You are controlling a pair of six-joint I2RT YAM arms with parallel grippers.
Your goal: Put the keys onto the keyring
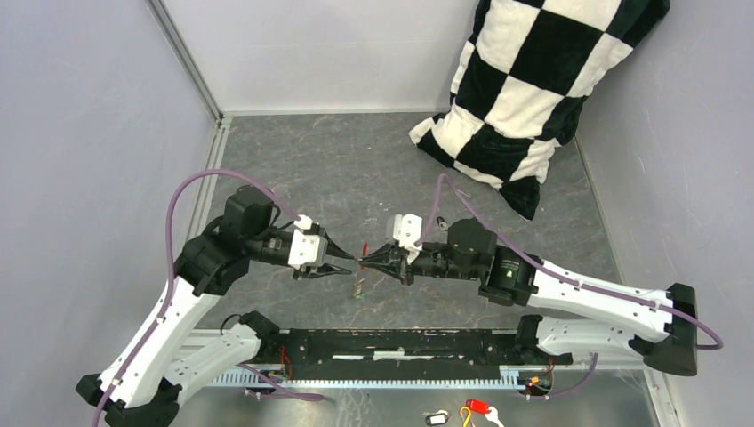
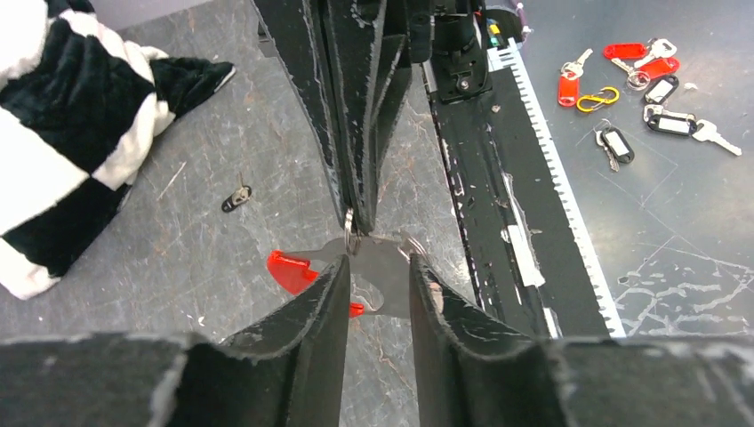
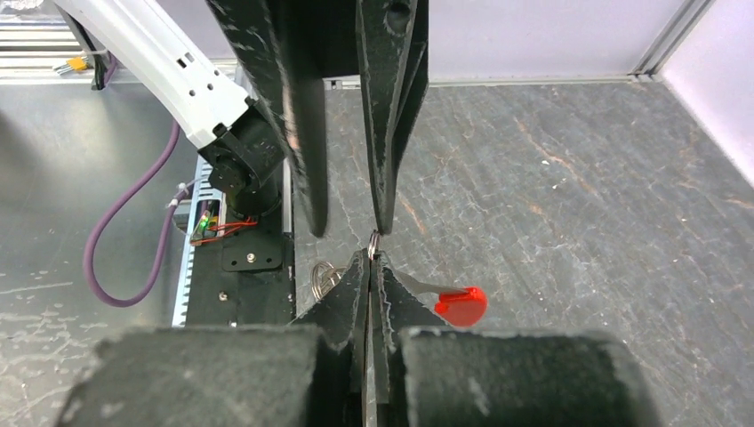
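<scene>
Pale lavender-grey walls point(image 1: 89, 107) enclose the frame's left, top and right. A silvery metal corner post point(image 1: 187, 62) runs upper left. A dark grey marbled tabletop point(image 1: 356, 169) fills the centre; a black-and-white checkered plush cushion point(image 1: 525, 80) leans upper right.

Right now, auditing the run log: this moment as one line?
left gripper: open | right gripper: shut on keyring | red key: beside right gripper

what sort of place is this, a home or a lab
Most likely a robotics lab test cell: plain panel walls on an aluminium post box in the table, the left arm and right arm are bolted to a rail at its near edge, and spare key tags lie beyond that rail.
</scene>
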